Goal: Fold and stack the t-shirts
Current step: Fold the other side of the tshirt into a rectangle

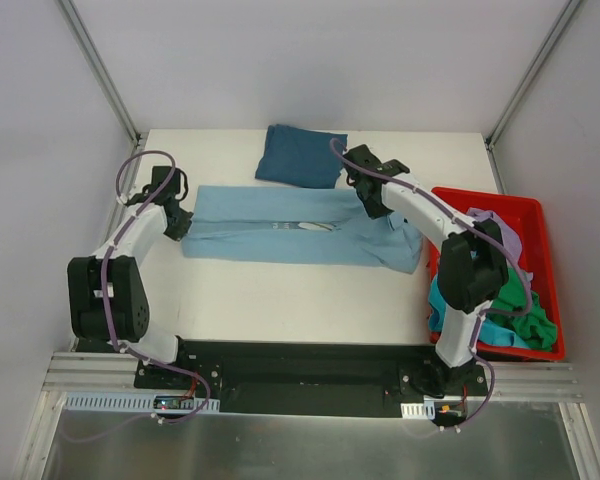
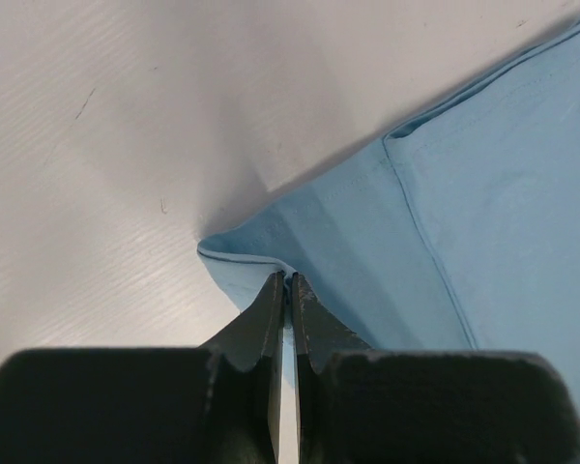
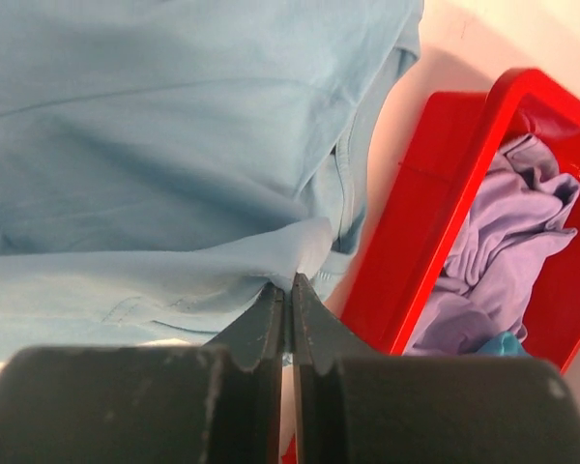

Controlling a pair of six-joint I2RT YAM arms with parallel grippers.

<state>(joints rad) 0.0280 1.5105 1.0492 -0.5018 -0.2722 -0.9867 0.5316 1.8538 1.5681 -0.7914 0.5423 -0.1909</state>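
Observation:
A light sky-blue t-shirt (image 1: 280, 228) lies stretched across the middle of the table, a bit of white print showing near its centre. My left gripper (image 1: 178, 222) is shut on its left corner (image 2: 261, 261). My right gripper (image 1: 373, 205) is shut on a fold of the same shirt (image 3: 174, 193) near its right end. A dark teal-blue t-shirt (image 1: 300, 156) lies folded behind it at the table's far edge. Lilac (image 1: 495, 232), green (image 1: 515, 300) and turquoise (image 1: 450, 310) t-shirts lie heaped in the red bin.
The red plastic bin (image 1: 535, 215) stands at the table's right edge; it also shows in the right wrist view (image 3: 435, 222), close beside my right gripper. White walls and metal frame posts (image 1: 100, 70) enclose the table.

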